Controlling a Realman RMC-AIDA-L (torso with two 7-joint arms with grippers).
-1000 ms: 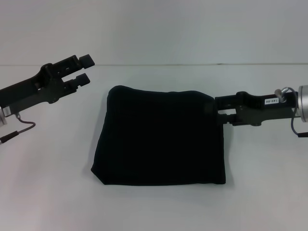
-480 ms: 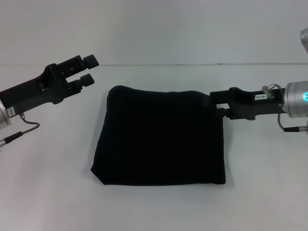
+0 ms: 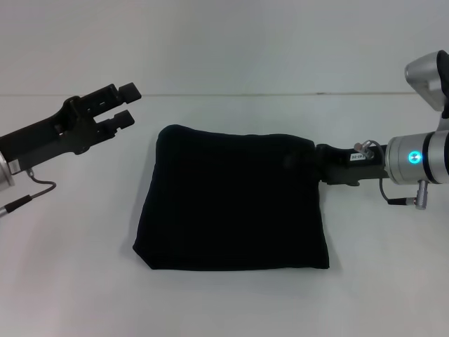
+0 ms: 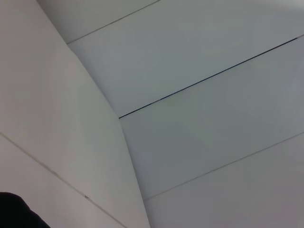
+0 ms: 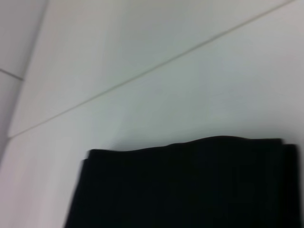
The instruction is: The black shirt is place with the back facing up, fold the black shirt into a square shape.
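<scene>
The black shirt (image 3: 235,200) lies folded into a rough square in the middle of the white table, and its far edge fills the lower part of the right wrist view (image 5: 190,185). My right gripper (image 3: 317,165) is at the shirt's upper right corner, touching its edge; its tip blends into the dark cloth. My left gripper (image 3: 127,104) hangs open above the table, well to the left of the shirt and beyond its far left corner, with nothing between its fingers.
The white table (image 3: 70,281) spreads out on all sides of the shirt, and its far edge (image 3: 280,94) meets a pale wall. A cable (image 3: 31,189) hangs under the left arm. The left wrist view shows pale panels (image 4: 190,118) and something dark in the lower left corner.
The right arm has turned its wrist and its gripper has pushed in closer to the shirt's right edge. The left gripper has barely shifted. The shirt keeps its shape.
</scene>
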